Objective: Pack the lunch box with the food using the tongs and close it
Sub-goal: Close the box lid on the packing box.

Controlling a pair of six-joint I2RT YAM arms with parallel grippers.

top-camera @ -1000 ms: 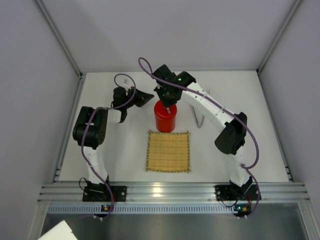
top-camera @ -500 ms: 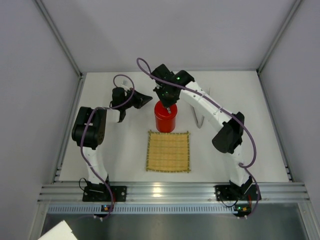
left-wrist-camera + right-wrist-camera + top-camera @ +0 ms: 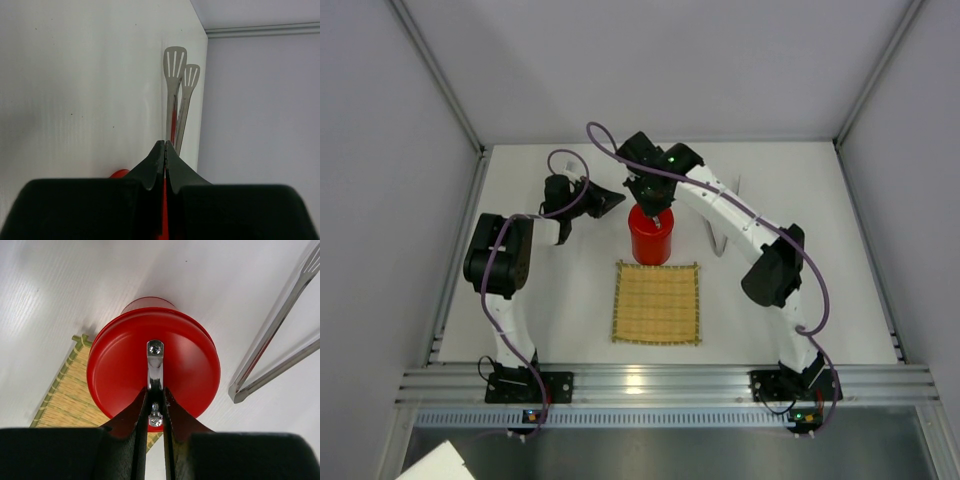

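Two arms are seen, each built of white tubular links joined by bulky black joint housings. The left arm [image 3: 508, 325] and the right arm [image 3: 720, 205] are each carried on a black base [image 3: 515, 385]. A purple-grey cable [image 3: 565, 155] is looped along the left arm, and a second cable [image 3: 825, 290] of the same colour is strung along the right arm. A small green light [image 3: 668, 153] is lit on the right arm's black wrist housing. The left pincer [image 3: 165, 143] is formed of two matte black fingers [image 3: 150, 167], tapered from a broad black block to thin wedge tips. The right pincer [image 3: 155, 390] is shaped alike, with a faint sheen on its black fingers [image 3: 127, 417].
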